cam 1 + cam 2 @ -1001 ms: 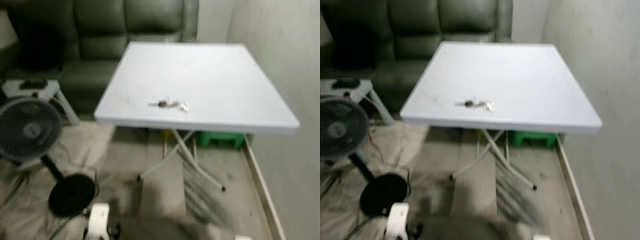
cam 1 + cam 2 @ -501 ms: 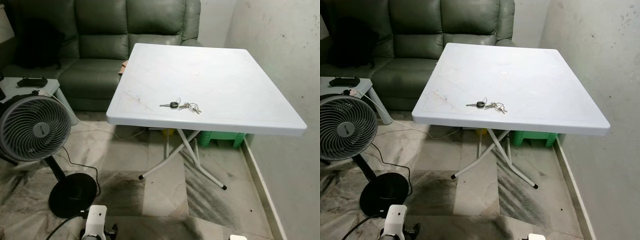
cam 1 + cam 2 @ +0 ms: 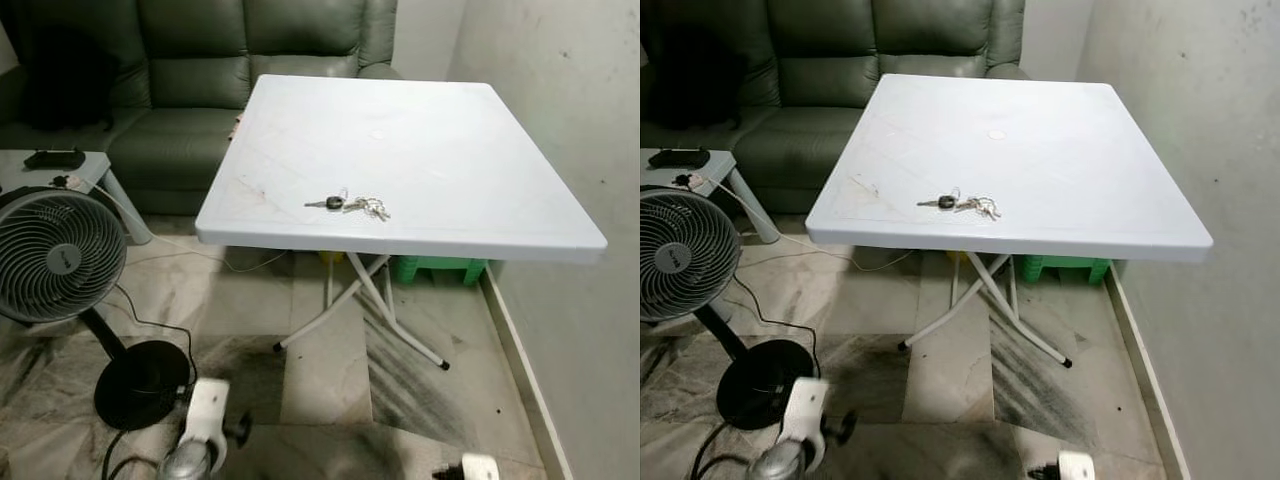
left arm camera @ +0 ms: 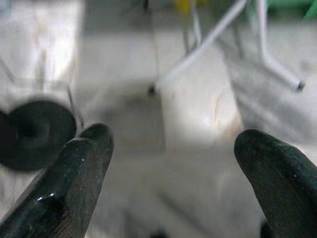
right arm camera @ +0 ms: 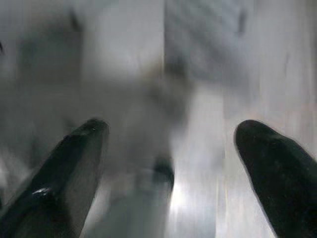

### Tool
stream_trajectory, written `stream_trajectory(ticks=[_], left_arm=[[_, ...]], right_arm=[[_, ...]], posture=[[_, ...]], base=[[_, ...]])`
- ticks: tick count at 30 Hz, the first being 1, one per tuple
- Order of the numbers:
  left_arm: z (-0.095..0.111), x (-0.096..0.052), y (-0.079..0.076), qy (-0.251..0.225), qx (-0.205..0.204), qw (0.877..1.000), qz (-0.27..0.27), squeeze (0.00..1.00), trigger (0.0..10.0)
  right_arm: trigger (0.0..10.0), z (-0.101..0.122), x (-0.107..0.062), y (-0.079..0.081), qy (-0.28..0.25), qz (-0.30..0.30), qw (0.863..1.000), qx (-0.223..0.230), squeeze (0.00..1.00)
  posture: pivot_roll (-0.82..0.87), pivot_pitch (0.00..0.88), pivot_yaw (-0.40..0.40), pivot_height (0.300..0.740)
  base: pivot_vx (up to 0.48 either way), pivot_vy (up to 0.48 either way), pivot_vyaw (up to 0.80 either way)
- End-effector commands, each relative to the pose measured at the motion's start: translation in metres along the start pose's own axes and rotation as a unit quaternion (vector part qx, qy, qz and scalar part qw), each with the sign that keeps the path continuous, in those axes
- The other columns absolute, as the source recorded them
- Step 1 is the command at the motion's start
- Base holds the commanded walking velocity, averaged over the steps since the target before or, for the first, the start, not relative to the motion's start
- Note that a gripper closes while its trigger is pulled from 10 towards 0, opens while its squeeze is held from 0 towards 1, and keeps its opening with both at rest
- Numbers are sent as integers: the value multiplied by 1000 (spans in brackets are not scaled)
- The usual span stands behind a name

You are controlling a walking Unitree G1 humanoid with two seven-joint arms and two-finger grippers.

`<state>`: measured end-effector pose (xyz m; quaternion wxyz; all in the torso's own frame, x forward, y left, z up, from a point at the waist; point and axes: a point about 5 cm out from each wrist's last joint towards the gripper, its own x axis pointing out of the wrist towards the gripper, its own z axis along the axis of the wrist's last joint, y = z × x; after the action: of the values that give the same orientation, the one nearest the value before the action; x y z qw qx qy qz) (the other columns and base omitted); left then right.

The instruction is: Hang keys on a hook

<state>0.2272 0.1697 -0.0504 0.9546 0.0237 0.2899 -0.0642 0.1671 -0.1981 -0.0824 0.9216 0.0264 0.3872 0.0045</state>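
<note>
We see the keys (image 3: 347, 205) lying on the white table (image 3: 480, 150), well above and ahead of both grippers. Left gripper (image 4: 171, 163) and right gripper (image 5: 168, 163) hang low over the floor (image 3: 330, 370), fingers spread, holding nothing

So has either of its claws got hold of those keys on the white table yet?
Apart. In the left eye view the keys lie alone on the table; both wrist views show the left gripper and right gripper open over the floor.

Home living room: green leather sofa (image 3: 200, 70), standing fan (image 3: 55, 260), folding table (image 3: 480, 160).
</note>
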Motion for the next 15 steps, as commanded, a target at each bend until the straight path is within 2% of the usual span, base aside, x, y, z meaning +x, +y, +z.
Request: stream_trajectory(ticks=[1, 5, 6, 7, 11, 15], left_arm=[[7, 0, 4, -26, 3, 1000, -2, 0, 10000], [27, 3, 9, -84, -6, 996, 1, 0, 10000], [38, 3, 11, -113, -10, 994, 2, 0, 10000], [38, 3, 11, -113, -10, 994, 2, 0, 10000], [59, 5, 16, -160, -24, 987, 10, 0, 10000], [87, 6, 19, -214, -37, 976, 13, 0, 10000]], right_arm=[[10000, 28, 6, 1, -64, 14, 998, -13, 0], [10000, 69, 12, 8, -156, 30, 987, -6, 0], [10000, 85, 13, 16, -191, 42, 981, -5, 0], [10000, 85, 13, 16, -191, 42, 981, -5, 0], [10000, 110, 12, 29, -254, 65, 965, -7, 0], [10000, 138, 6, 40, -323, 83, 943, -2, 0]], posture=[[-34, 0, 17, 740], [-30, 0, 13, 740], [-26, 0, 10, 740], [-26, 0, 10, 740], [-22, 0, 8, 740], [-11, 0, 3, 740]], base=[[0, 0, 0], [0, 0, 0], [0, 0, 0], [0, 0, 0], [0, 0, 0], [0, 0, 0]])
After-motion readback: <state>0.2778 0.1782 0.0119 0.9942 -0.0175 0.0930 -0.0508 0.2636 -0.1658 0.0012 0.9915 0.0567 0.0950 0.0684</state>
